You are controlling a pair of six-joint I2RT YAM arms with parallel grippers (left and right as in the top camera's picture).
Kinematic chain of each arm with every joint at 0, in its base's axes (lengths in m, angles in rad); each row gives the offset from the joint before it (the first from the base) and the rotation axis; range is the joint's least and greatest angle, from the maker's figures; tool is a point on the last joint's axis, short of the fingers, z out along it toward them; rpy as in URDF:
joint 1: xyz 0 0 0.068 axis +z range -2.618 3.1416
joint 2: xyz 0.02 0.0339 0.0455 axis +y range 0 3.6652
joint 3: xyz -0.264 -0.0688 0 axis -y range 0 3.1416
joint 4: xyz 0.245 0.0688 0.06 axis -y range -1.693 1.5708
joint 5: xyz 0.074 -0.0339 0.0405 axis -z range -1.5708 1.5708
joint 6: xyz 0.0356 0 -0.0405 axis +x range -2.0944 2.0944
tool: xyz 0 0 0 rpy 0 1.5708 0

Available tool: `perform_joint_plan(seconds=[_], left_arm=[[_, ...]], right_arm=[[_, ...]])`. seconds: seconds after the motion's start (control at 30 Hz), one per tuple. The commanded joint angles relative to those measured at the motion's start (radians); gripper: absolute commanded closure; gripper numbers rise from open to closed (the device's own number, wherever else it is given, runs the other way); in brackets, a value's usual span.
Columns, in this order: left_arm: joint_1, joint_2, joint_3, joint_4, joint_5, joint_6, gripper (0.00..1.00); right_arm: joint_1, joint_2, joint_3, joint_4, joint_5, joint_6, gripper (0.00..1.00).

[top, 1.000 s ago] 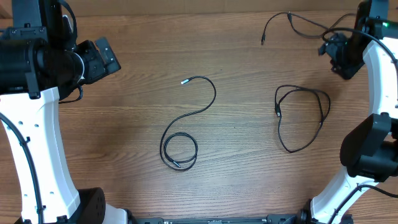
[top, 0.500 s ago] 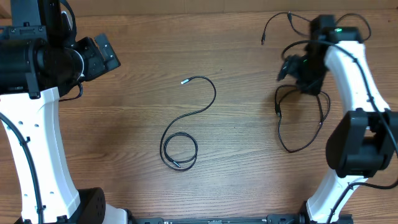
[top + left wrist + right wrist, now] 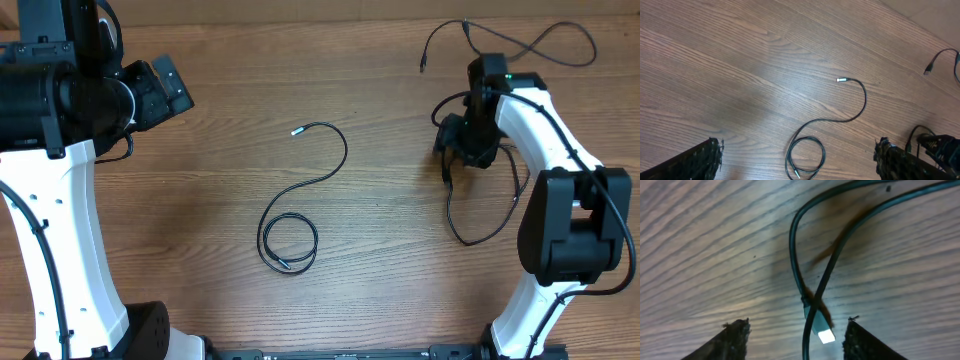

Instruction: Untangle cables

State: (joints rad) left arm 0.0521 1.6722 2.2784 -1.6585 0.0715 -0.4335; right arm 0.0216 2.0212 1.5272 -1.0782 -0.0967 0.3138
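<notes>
Three separate black cables lie on the wooden table. The middle cable (image 3: 330, 175) has a silver tip and ends in a small coil (image 3: 805, 157). A second cable (image 3: 500, 40) lies at the back right. The third, a looped cable (image 3: 487, 228), crosses over itself (image 3: 813, 299). My right gripper (image 3: 455, 142) is low over this loop and open. Its silver plug (image 3: 823, 331) and one strand sit between the fingers (image 3: 735, 337) without touching them. My left gripper (image 3: 799, 147) hangs wide open high above bare wood, holding nothing.
The left arm (image 3: 60, 110) stands at the table's left side and the right arm (image 3: 565, 230) at the right. The table's far edge (image 3: 300, 20) runs along the top. Bare wood (image 3: 200, 200) lies between the left arm and the middle cable.
My right arm swung from the far right edge down and left onto the looped cable, and its jaws narrowed somewhat. The left arm and all three cables stayed put.
</notes>
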Motion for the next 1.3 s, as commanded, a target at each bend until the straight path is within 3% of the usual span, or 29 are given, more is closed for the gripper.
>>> perform_joint_plan(seconds=[0.0,0.3,0.47,1.03,1.13,1.27], left_arm=[[-0.007,0.009,0.008,0.002,-0.001,0.019,0.0],[-0.008,0.01,0.008,0.001,0.0,0.019,0.0],[-0.007,0.009,0.007,-0.018,-0.001,0.019,0.0],[-0.008,0.01,0.007,-0.022,-0.001,0.019,0.0],[-0.008,0.01,0.007,-0.021,-0.001,0.019,0.0],[-0.007,0.01,0.007,-0.021,-0.001,0.019,0.0]], right_arm=[[0.013,0.003,-0.044,0.039,0.006,-0.001,0.44],[0.056,0.004,-0.087,0.157,0.026,0.011,0.57],[0.058,0.005,-0.108,0.183,0.129,0.059,0.59],[0.058,0.067,-0.108,0.234,0.134,0.056,0.64],[0.058,0.067,-0.108,0.242,0.134,0.056,0.69],[0.058,0.067,-0.108,0.247,0.133,0.056,0.85]])
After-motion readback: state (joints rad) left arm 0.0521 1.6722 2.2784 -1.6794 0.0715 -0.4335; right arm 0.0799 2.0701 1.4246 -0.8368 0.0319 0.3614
